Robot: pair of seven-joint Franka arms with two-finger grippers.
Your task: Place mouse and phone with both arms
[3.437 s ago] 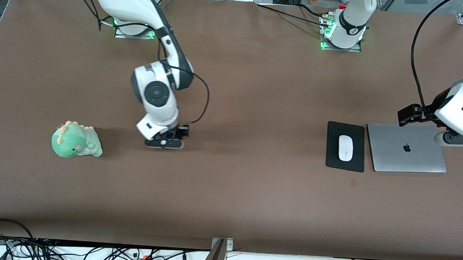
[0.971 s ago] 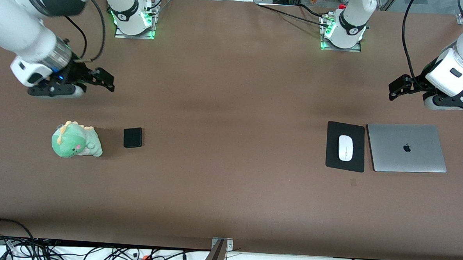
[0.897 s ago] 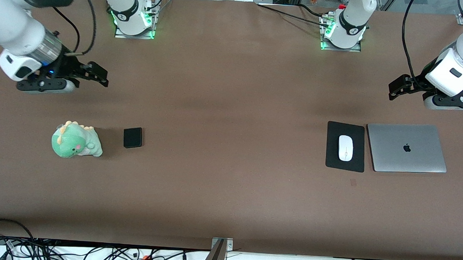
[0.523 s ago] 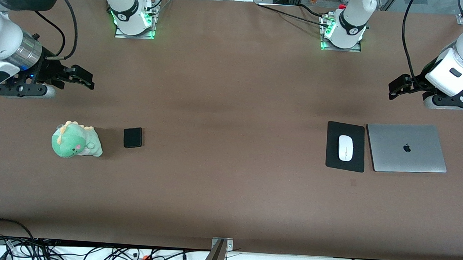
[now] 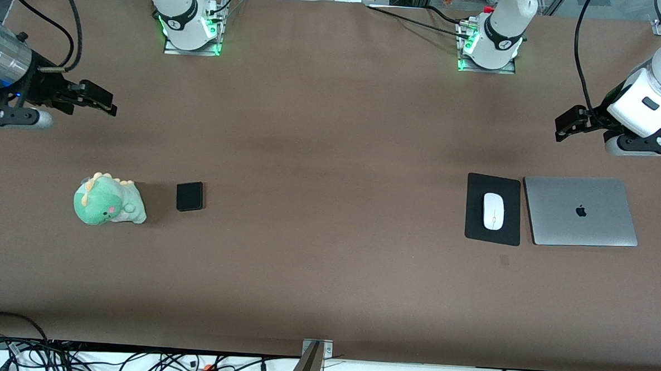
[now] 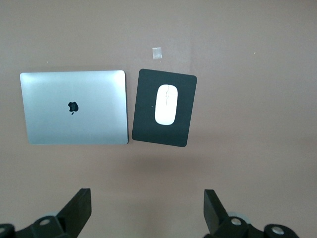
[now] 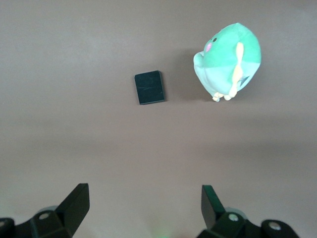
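Observation:
The white mouse [image 5: 493, 211] lies on a black mouse pad [image 5: 476, 228] beside a closed silver laptop [image 5: 580, 211], toward the left arm's end of the table. It also shows in the left wrist view [image 6: 166, 97]. The small black phone [image 5: 189, 196] lies flat beside a green dinosaur plush [image 5: 108, 200], toward the right arm's end, and also shows in the right wrist view [image 7: 150, 87]. My left gripper [image 5: 644, 148] hangs open and empty above the table near the laptop [image 6: 147, 198]. My right gripper [image 5: 10, 117] [image 7: 143, 196] hangs open and empty at the table's edge, apart from the phone.
The plush [image 7: 228, 59] sits close to the phone. A small tape mark [image 5: 504, 260] lies on the brown table nearer the front camera than the pad. Cables run along the table's front edge. The two arm bases stand at the back.
The right gripper, low at the phone 3.4 s ago, has left it on the table and risen away toward the table's edge. The left gripper moved sideways, high above the table, then stayed still.

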